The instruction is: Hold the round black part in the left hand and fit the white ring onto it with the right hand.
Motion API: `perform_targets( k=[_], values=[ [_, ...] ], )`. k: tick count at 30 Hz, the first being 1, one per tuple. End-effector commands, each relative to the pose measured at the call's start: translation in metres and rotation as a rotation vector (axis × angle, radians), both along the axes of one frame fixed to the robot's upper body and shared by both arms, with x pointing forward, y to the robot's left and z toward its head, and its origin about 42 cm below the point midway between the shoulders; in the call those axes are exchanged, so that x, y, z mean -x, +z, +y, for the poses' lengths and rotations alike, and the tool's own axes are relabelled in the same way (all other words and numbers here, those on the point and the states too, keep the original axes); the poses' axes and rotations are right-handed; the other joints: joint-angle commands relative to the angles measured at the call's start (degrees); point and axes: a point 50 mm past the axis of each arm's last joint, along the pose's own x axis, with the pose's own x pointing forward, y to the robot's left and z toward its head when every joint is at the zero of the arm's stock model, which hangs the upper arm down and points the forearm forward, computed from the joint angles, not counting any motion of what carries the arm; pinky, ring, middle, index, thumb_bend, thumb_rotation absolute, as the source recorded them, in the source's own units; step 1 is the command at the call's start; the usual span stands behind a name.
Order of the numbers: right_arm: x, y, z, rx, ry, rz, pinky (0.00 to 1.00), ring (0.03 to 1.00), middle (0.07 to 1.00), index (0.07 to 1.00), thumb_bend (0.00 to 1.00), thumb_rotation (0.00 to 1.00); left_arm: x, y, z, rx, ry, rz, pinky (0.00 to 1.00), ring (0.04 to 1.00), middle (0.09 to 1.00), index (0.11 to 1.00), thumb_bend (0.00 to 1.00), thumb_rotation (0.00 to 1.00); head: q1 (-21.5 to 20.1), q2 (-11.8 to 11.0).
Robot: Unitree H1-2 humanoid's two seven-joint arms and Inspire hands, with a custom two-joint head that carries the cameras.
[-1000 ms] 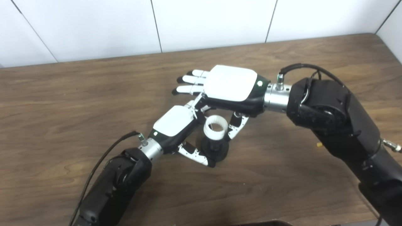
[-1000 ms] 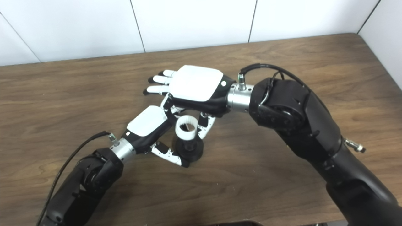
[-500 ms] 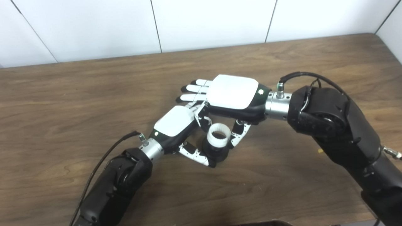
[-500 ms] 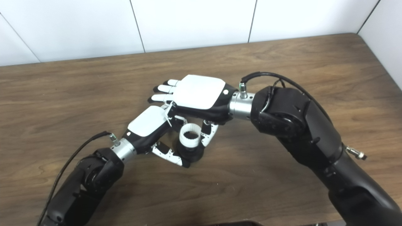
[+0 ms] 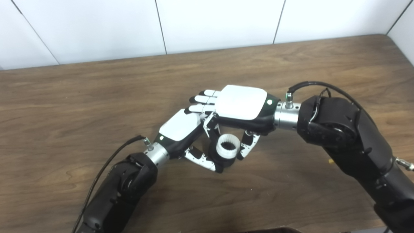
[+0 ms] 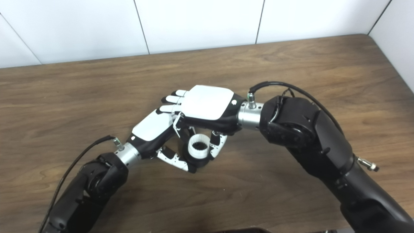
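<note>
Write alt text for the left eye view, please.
Two robot hands meet over a brown wooden table: the left hand grips a round black part while the right hand presses a white ring down onto it.

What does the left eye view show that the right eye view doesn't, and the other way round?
Only the left eye view shows a small yellow speck on the table beside the right forearm; in the right eye view the arm covers that spot. Only the right eye view shows a wider stretch of bare table beyond the right arm. Both show the left hand holding the round black part on the table, and the right hand pinching the white ring, which sits on top of that part.
</note>
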Motion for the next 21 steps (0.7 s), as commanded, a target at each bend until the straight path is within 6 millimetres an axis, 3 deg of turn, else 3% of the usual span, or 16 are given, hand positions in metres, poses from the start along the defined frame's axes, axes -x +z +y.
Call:
perform_targets(
  k=[1, 21],
  values=[
    [-0.0007, 0.0127, -0.0019, -0.031, 0.014, -0.068, 1.00, 1.000, 0.959, 0.481, 0.52, 0.13, -0.0031, 0.0146, -0.0050, 0.037, -0.015, -0.061, 1.00, 0.949, 0.944, 0.476, 0.51, 0.05, 0.14, -0.06],
    [-0.0068, 0.0151, 0.0004, -0.030, -0.007, -0.097, 1.00, 1.000, 0.965, 0.481, 0.52, 0.13, 0.0015, 0.0106, -0.0067, 0.031, -0.009, -0.042, 1.00, 0.936, 0.929, 0.477, 0.52, 0.05, 0.63, -1.00]
  ],
)
